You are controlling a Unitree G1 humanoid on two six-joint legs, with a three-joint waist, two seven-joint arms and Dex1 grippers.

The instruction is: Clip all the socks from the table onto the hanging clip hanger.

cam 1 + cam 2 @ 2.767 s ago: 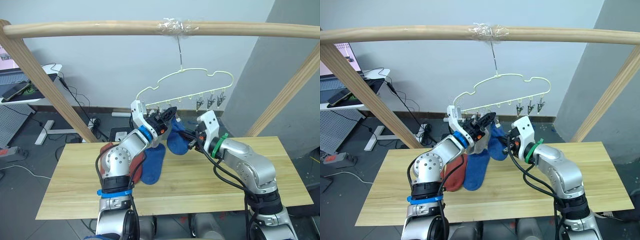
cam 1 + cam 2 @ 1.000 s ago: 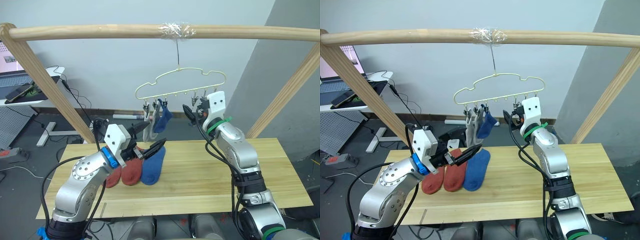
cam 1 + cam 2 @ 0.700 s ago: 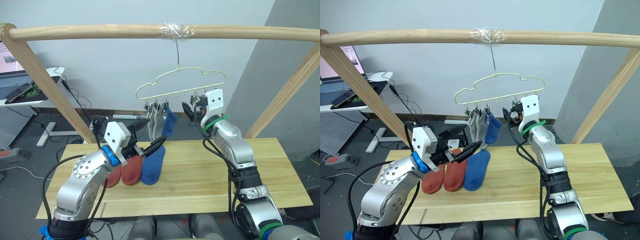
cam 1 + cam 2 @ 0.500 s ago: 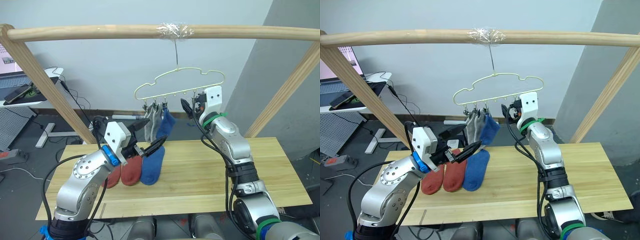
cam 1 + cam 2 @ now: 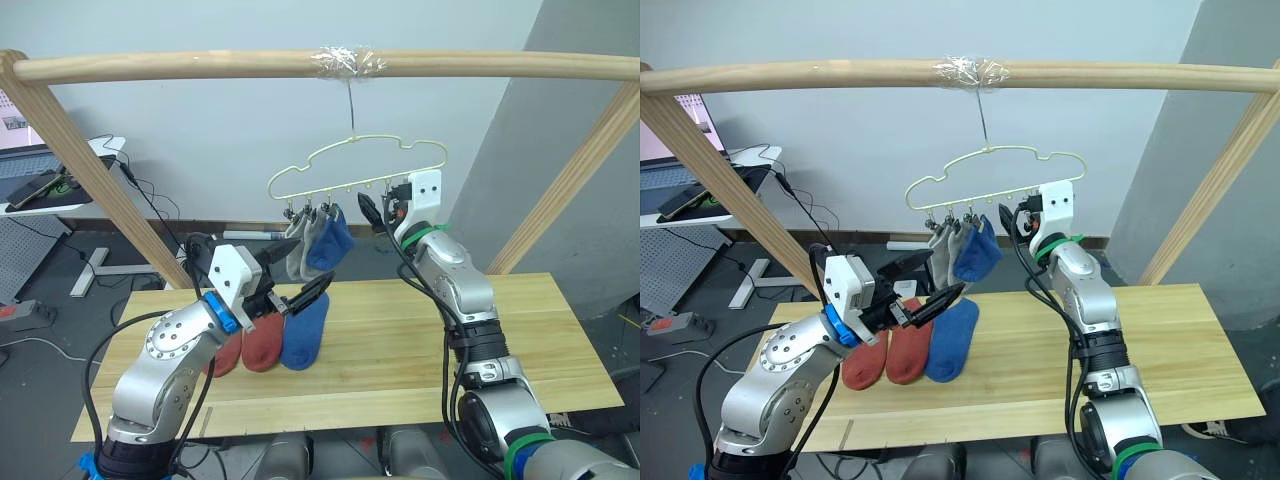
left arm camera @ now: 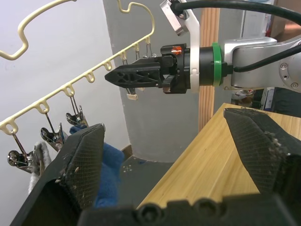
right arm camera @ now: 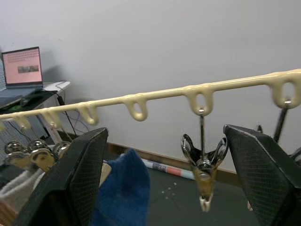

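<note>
R pincer (image 7: 164, 179) raised at clip hanger (image 5: 352, 166), fingers apart

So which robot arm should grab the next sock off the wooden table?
Probably the left. Its open left gripper is held well above the flat blue ankle sock and two rust-red ankle socks on the table. The open right gripper is up by the pale yellow-green wire clip hanger.

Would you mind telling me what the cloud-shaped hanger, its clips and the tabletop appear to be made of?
The pale yellow-green cloud-shaped hanger looks like thin wire with a smooth matte coating, probably plastic: its loops are rounded and even. The small clips seem to be bare metal, shiny and silvery. The table appears to be light wood: pale grain and plank seams show.
</note>
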